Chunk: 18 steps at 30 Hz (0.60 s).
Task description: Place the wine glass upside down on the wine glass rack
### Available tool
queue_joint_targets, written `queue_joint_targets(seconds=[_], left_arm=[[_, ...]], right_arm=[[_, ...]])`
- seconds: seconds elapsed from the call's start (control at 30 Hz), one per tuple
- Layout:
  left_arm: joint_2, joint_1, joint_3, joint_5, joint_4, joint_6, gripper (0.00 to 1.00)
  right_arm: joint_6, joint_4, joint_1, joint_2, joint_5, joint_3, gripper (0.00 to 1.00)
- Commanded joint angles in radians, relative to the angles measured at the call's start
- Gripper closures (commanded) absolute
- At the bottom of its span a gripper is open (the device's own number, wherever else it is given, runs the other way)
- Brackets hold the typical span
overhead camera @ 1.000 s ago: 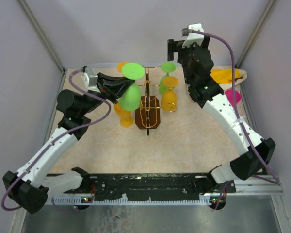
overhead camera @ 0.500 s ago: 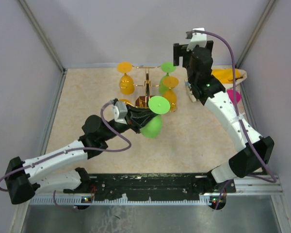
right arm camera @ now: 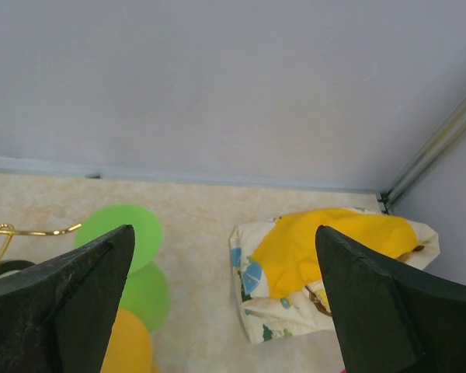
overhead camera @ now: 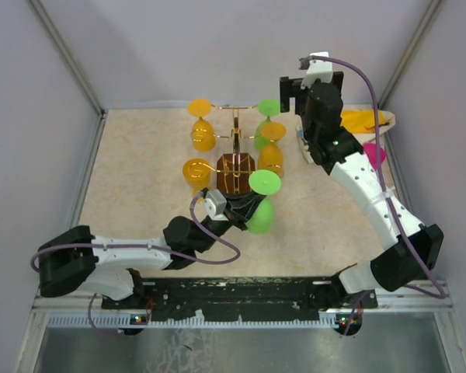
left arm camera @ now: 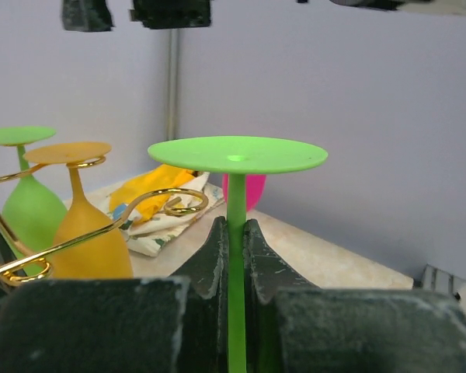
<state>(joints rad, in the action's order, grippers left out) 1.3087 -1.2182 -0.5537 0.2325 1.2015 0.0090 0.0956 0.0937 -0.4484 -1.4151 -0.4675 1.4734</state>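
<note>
Fingers on the left arm [left arm camera: 210, 256] are clamped tight around the thin stem of the green wine glass [left arm camera: 237, 154]. The glass is flipped over, so the flat round foot is on top and the bowl hangs below the fingers. From the overhead view it's held above the worktop [overhead camera: 140, 194], just off the near right corner of the rack [overhead camera: 237, 172], right next to its dark wooden base. It isn't hooked on any of the gold wire arms. In the left wrist view one curled gold loop sits a bit left of the stem and lower than the foot.

Right fingers [right arm camera: 62, 303] are spread wide with nothing between them, up at the back right. They're looking down at a yellow patterned cloth [right arm camera: 318, 264] in the corner.

An orange glass [overhead camera: 202, 136] and another green glass [overhead camera: 266, 109] are at the far side of the rack, feet up. A second orange one [overhead camera: 272, 159] is nearer the base.
</note>
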Motion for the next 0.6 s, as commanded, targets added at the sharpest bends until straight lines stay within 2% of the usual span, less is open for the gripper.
queue_joint_targets(seconds=[0.0,0.13,0.33,0.57], left_arm=[[0.078,-0.029,-0.001,0.167,0.281,0.011,1.00],[0.147,-0.049,-0.008,0.248,0.380,0.042,1.00],[0.189,-0.054,-0.017,0.332,0.393,0.054,1.00],[0.251,-0.052,-0.046,0.326,0.385,0.077,1.00]], right_arm=[[0.035,-0.055,0.010,0.066,-0.012,-0.025,0.01],[0.056,-0.069,0.010,0.078,-0.010,-0.048,0.01],[0.071,-0.091,0.011,0.084,0.002,-0.066,0.01],[0.072,-0.102,0.011,0.081,0.017,-0.073,0.01]])
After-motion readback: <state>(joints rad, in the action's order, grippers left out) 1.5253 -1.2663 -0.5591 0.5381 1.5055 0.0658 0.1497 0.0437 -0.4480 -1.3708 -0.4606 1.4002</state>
